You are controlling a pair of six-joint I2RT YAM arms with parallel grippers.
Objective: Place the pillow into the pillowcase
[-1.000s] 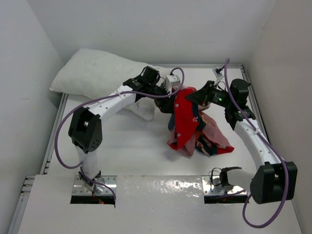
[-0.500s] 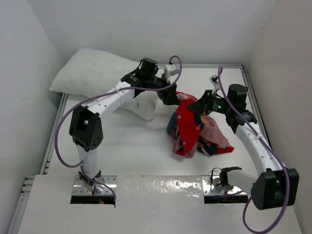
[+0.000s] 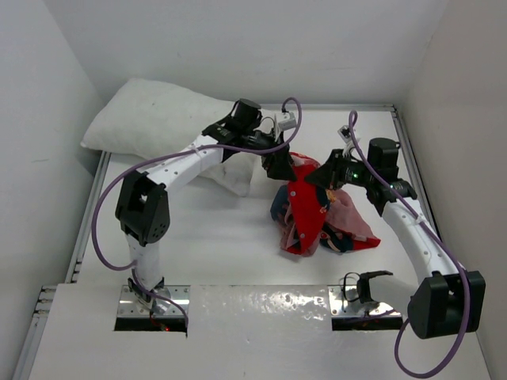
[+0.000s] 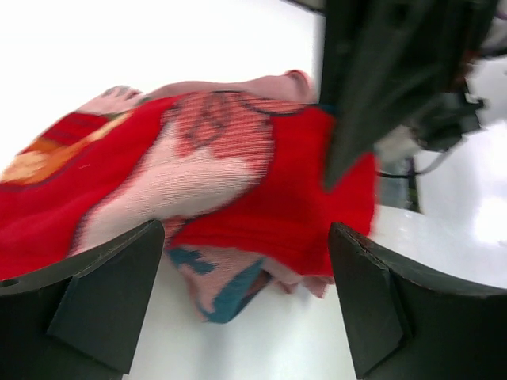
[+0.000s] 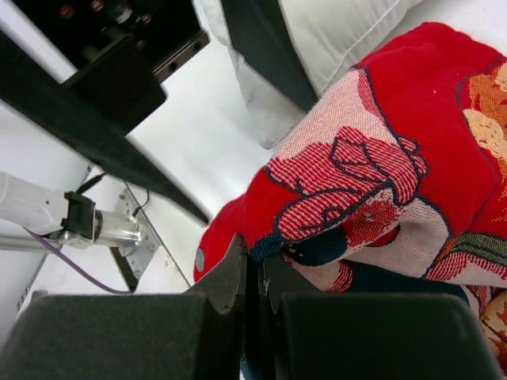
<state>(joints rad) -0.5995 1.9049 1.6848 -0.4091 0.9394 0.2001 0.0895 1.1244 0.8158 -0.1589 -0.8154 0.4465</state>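
The white pillow [image 3: 158, 119] lies at the back left, one corner drooping toward the middle; that corner also shows in the right wrist view [image 5: 333, 36]. The red pillowcase [image 3: 309, 210] hangs in a bunch at the table's centre, pink lining showing on its right side. My right gripper [image 3: 323, 176] is shut on the pillowcase's top edge [image 5: 317, 229] and holds it up. My left gripper [image 3: 279, 165] is open and empty just left of the pillowcase's top, with the red fabric [image 4: 238, 174] between and beyond its fingers.
The table [image 3: 214, 237] is a white surface walled on three sides. Two metal base plates [image 3: 150, 305] sit at the near edge. A small black fixture [image 3: 363, 285] stands near the right base. Purple cables loop off both arms.
My right gripper has lowered the pillowcase, so its bunch sits lower and more crumpled. My left gripper has let go of the fabric and now stands open beside it.
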